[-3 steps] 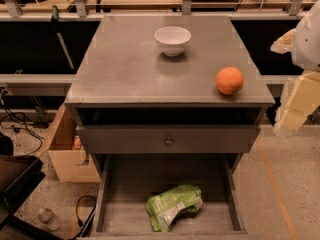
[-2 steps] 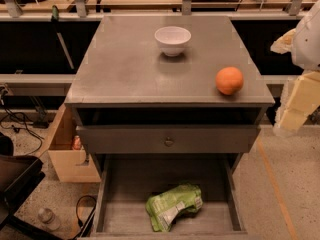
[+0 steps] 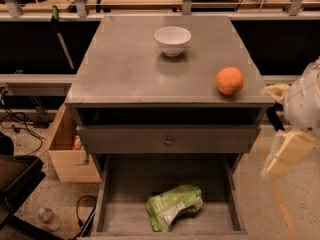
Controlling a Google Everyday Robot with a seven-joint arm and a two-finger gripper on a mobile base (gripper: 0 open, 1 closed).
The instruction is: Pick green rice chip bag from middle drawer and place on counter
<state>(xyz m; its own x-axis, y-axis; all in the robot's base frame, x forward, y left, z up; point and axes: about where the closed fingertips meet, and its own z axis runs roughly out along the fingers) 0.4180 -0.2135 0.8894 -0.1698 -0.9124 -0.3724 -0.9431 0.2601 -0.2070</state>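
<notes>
The green rice chip bag (image 3: 174, 212) lies crumpled on the floor of the open middle drawer (image 3: 116, 219), near its front and centre. The drawer is pulled out below a shut gray drawer front with a small round knob (image 3: 169, 142). The counter (image 3: 125, 71) is the flat gray top of the cabinet. My gripper (image 3: 287, 153) hangs at the far right, off the cabinet's right side, at about the height of the shut drawer front. It is above and to the right of the bag and holds nothing that I can see.
A white bowl (image 3: 172, 39) stands at the back centre of the counter. An orange fruit (image 3: 229, 80) sits near its front right corner. A cardboard box (image 3: 67, 151) stands on the floor left of the cabinet. Cables and a bottle (image 3: 49, 218) lie at the lower left.
My arm and gripper have dropped lower along the cabinet's right side. The bag, bowl and orange have not moved.
</notes>
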